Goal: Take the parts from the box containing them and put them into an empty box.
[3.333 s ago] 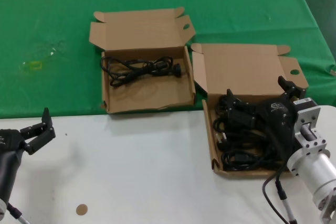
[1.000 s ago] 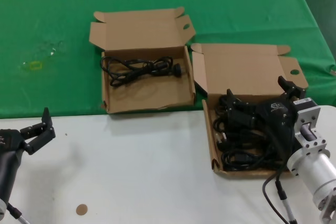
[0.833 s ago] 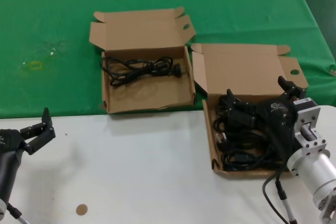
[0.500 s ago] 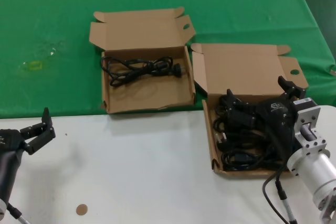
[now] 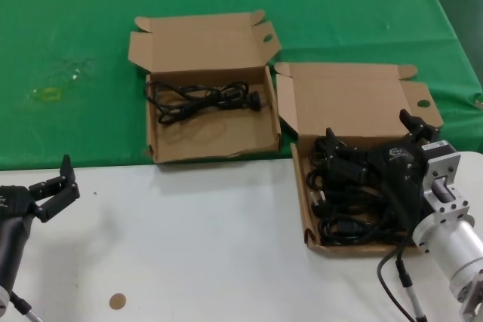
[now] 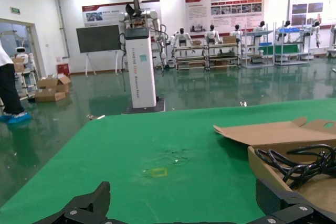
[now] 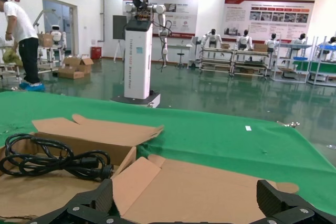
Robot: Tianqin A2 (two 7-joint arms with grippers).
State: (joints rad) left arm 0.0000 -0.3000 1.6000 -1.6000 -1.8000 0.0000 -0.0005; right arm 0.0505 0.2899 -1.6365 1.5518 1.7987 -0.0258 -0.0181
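Cords (image 5: 347, 197) fill the lower-right box (image 5: 298, 186), a glossy black tangle with moulded plugs, coils running across the box's width. My right hand (image 5: 370, 157) sits directly over that pile, fingers spread apart, nothing clamped yet as far as I can judge. Upper left of it, the other box (image 5: 211, 147) of matte brown corrugated card holds one cord (image 5: 202, 99) lying crosswise. My left hand (image 5: 54, 188) waits open at the lower left over the white counter (image 5: 189, 246), well apart, so the right arm is nearer.
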